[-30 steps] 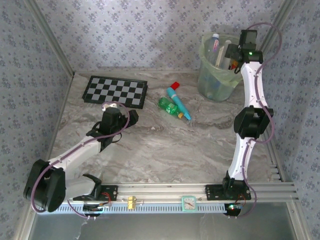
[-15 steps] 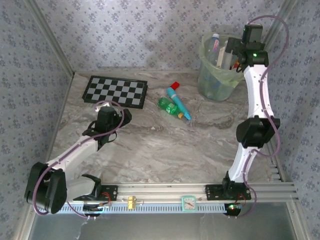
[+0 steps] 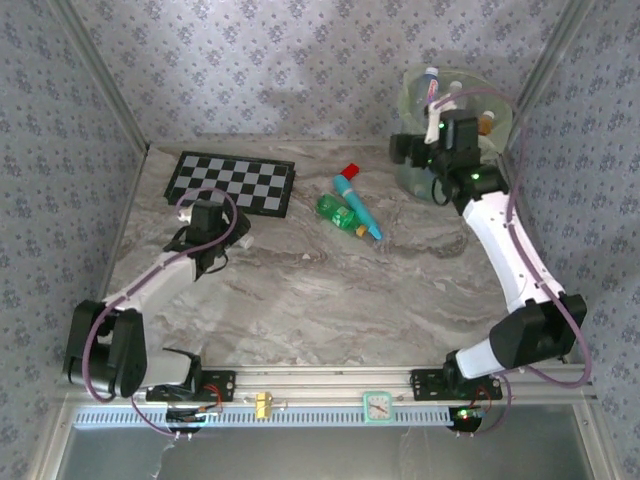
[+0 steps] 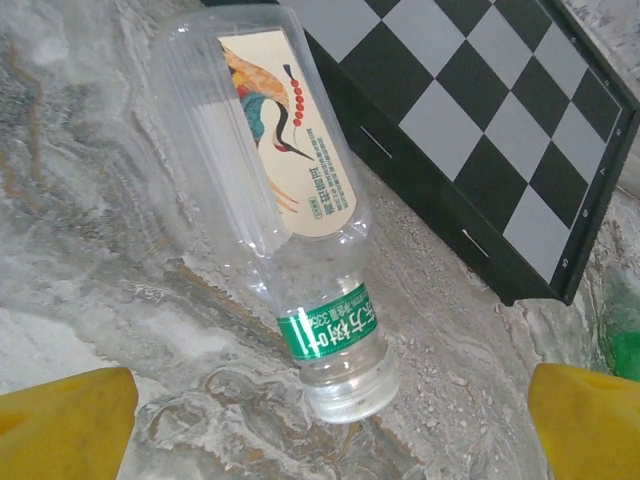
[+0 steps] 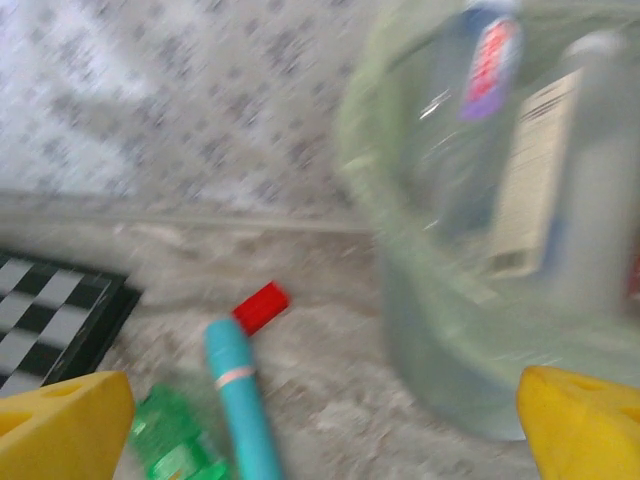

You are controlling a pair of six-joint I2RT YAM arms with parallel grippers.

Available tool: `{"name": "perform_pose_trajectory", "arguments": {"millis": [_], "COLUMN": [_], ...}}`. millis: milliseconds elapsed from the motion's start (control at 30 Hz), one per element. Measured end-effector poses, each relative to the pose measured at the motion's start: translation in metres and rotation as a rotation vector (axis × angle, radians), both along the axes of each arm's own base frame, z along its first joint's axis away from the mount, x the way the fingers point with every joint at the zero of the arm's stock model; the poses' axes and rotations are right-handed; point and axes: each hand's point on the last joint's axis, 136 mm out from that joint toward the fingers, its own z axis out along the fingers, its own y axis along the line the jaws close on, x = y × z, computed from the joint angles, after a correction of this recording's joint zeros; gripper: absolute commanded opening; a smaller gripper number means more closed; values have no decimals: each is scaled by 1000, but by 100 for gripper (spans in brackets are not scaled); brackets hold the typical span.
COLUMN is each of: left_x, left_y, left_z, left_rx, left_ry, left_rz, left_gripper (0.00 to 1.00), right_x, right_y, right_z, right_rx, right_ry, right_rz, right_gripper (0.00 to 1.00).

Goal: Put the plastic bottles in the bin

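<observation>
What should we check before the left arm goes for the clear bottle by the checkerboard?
1. Left gripper open: ok, jaws wide, nothing held.
2. Clear bottle lined up: ok, lying flat, cap toward the gripper, roughly centred between the fingers.
3. Clearance from checkerboard: cannot tell, the bottle lies right along its edge.
4. Right gripper empty: ok, open.
5. Bin upright: ok.
6. Green bottle free of teal tube: not ok, it lies close against the tube.
</observation>
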Motion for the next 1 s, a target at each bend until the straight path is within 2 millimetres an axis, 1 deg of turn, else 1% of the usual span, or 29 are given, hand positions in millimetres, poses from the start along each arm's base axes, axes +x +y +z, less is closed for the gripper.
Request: {"name": "perform_pose_trajectory", "arguments": {"millis": [67,133,233,333,467,567,633,800,1000], "left_x": [7,14,25,32,39,43,44,45,45], "left_y": [-1,-2,-3,-1,7,14,16,22,24], "left_z": [-5,-11,-18,-24,-39,-50,-56,-71,-83], "left_rx": [2,5,14,28,52,66,73,87,94], "left_ry": [21,39,64,80,123,154,168,205,233], "left_rz": [6,10,15,28,55,71,74,78,78], "left_gripper": [100,100,100,100,99,94,91,80,66], "right_x": [-12,-25,-40,-49,-61,-66,-67,-68,-74], "right_y": [22,36,51,62,70,73,73,73,80], "right_z": [-17,-31,-47,-56,-76,-88,-92,-91,-101], "right_rx": [14,29,55,85,109,114,117,131,146], "right_ry": [26,45,69,77,110,138,148,139,164], "right_rz": [51,84,114,130,140,140,138,135,159], "right_gripper": [100,100,100,100,100,100,100,100,100]}}
